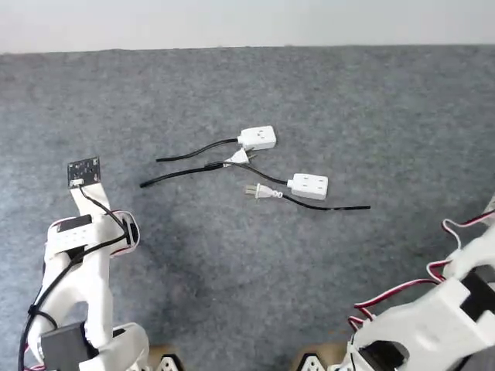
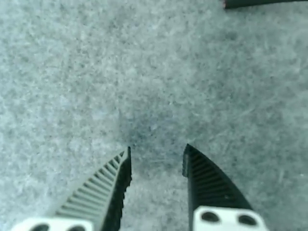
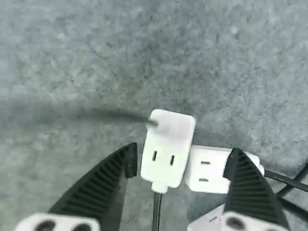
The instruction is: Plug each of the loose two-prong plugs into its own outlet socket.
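Observation:
Two white outlet sockets lie mid-table on black cords, one farther back (image 1: 259, 137) and one nearer (image 1: 309, 185). Two loose white two-prong plugs lie by them: one (image 1: 238, 158) just below the far socket, the other (image 1: 263, 192) left of the near socket. My left arm (image 1: 77, 255) stands at the front left; the left gripper (image 2: 156, 156) is open over bare carpet. My right arm (image 1: 441, 309) is at the front right. The right gripper (image 3: 183, 156) is open, and other sockets (image 3: 166, 147) (image 3: 209, 168) show side by side past its fingers, not held.
Grey carpet (image 1: 232, 270) covers the table and a pale wall (image 1: 247, 23) runs along the back. Black cords (image 1: 186, 171) trail left of the plugs, and one cord end (image 1: 348, 207) points right. A cord piece (image 2: 260, 3) shows in the left wrist view.

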